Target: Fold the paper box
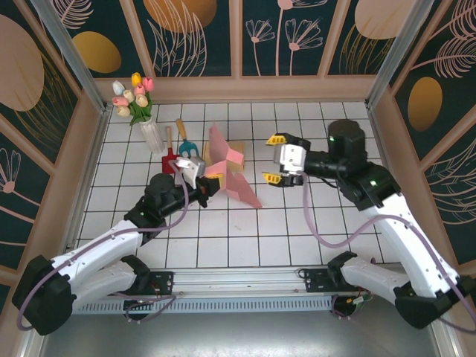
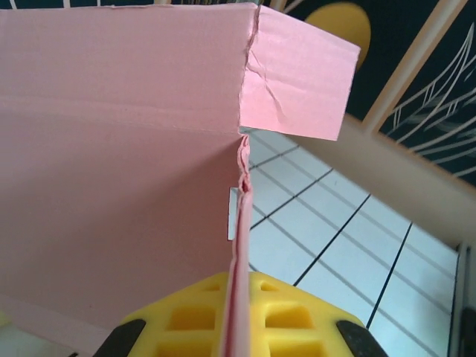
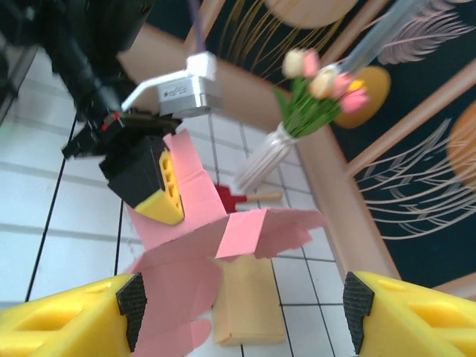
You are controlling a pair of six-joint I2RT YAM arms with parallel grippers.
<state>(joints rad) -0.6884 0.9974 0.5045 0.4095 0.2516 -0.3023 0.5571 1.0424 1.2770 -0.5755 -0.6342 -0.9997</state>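
The pink paper box [image 1: 232, 172] is held up half unfolded over the middle of the tiled table, its flaps spread. My left gripper [image 1: 210, 181] is shut on the edge of one panel. In the left wrist view that panel [image 2: 111, 149] runs up from between the yellow fingertips of the left gripper [image 2: 238, 301], with a creased flap [image 2: 297, 82] at its top right. My right gripper [image 1: 277, 159] hangs open just right of the box, not touching it. From the right wrist, the box [image 3: 186, 253] lies beyond the open right gripper [image 3: 242, 312], with the left gripper [image 3: 160, 190] clamped on it.
A vase of tulips [image 1: 145, 111] stands at the back left. A red toy shovel [image 1: 169, 156] and a blue rake [image 1: 186, 145] lie beside it. A tan block [image 3: 249, 297] lies on the tiles behind the box. Wooden walls ring the table.
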